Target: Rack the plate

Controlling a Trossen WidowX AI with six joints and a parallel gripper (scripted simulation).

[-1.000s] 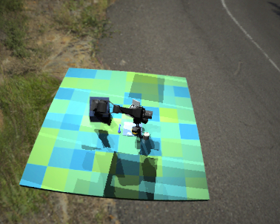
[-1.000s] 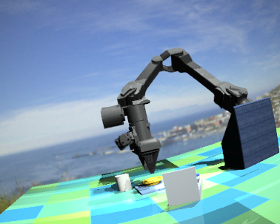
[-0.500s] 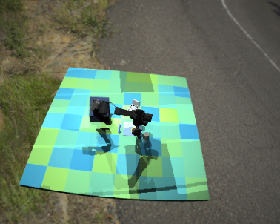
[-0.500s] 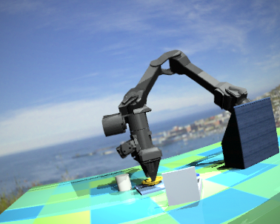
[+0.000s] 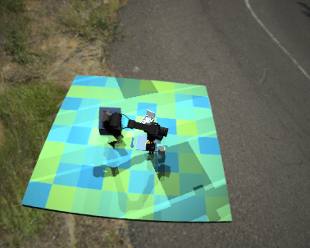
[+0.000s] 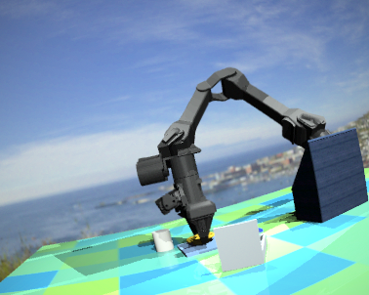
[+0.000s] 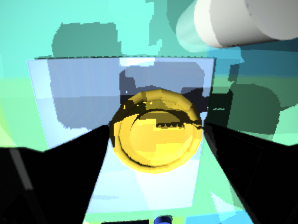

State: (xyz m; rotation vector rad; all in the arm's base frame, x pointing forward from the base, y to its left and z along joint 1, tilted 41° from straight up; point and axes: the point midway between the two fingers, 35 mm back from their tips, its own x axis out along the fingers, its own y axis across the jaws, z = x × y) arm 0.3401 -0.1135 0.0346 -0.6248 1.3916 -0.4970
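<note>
Claw (image 7: 156, 131) spread, straddling the yellow plate (image 7: 156, 132) mid-frame; closing off-centre could skid it off its pale mat (image 7: 75, 100).

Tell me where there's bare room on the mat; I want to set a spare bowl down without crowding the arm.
Bare patches: the wide front stretch of the mat, below the cup, and the right side near the mat's edge. Crowded: the middle, where the open pincer straddles the yellow plate on its pale blue pad, with the cup beside and the grey panel and arm base close by.
</note>
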